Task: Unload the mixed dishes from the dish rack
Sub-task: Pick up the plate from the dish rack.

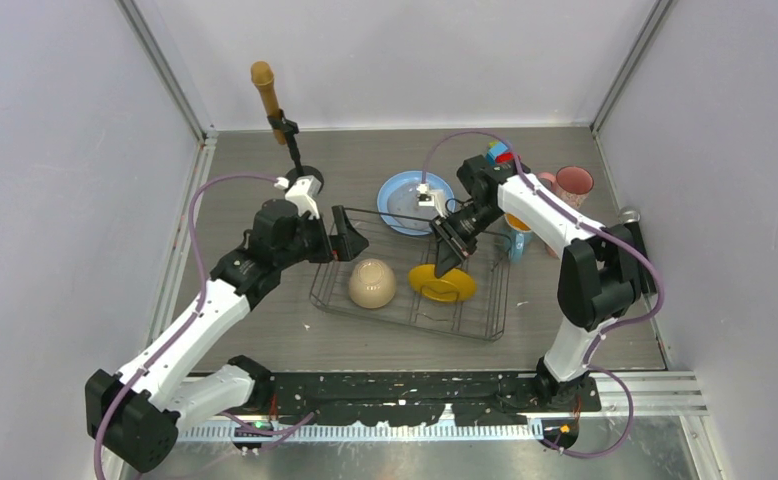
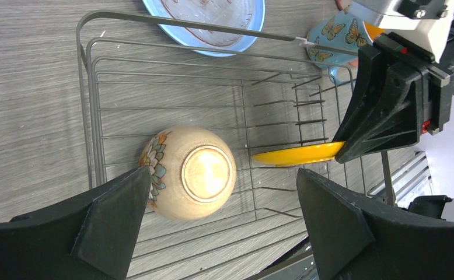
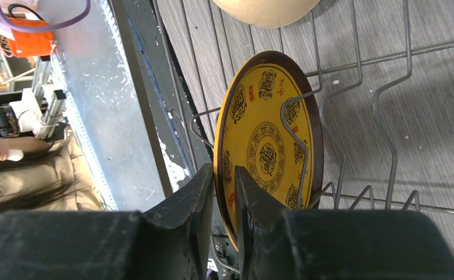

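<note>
Here the right claw (image 3: 224,175) pinches the yellow plate (image 3: 268,146) by its rim, inside the dish rack (image 1: 405,306).

The left arm's fingers (image 2: 96,227) are spread wide, dark wedges at the bottom corners. Between them a beige bowl (image 2: 187,172) sits upside down (painted flowers on its side) inside the dish rack (image 2: 87,105). Beside it a yellow plate (image 2: 294,154) stands on edge among the dividers, its rim met by the right arm's fingers (image 2: 382,111). Past the rack, on the grey tabletop (image 2: 26,116), sit a light-blue plate (image 2: 224,45) and a butterfly-printed blue mug (image 2: 329,35).
</note>
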Available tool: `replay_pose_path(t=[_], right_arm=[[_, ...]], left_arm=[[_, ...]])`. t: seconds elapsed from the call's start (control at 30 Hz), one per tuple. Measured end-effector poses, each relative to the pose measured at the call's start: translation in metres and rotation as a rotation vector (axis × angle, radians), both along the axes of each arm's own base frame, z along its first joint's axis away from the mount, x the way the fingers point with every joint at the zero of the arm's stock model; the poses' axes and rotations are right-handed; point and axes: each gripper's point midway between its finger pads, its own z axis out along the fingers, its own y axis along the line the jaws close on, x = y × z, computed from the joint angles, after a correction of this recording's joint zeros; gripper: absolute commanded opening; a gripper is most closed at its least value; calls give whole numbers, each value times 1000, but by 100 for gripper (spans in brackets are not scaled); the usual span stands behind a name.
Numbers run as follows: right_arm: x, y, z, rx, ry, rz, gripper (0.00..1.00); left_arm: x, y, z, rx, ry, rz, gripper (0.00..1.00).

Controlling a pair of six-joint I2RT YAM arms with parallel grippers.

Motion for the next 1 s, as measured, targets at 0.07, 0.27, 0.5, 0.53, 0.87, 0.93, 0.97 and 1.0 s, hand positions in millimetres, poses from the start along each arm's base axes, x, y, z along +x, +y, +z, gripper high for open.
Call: replay_pose_path(t=[0.07,0.27,0.5,0.53,0.87,0.93,0.97,1.0], right_arm=[[-1,0,-4,-6,21,1,20],[1,2,-2,6,16,12,10],[0,3,9,22,56,72,1],[0,4,13,33,61,89,1],[-2,6,40,101,17,177,1],[0,7,44,106,5,181,1],[1,7,46,109,-3,183,1],[2,8,49,109,-12,184,1]], left_arm=[[0,1,0,0,-3,2,100],[-1,2,-1,3,-4,9,100],[-1,3,0,-9,1,22,100],[-2,3,0,-10,1,24,100],[-2,3,-1,-14,6,27,100],[-2,3,-1,-14,6,27,100],[-2,3,-1,-15,5,27,100],[-2,3,-1,-15,4,27,100]])
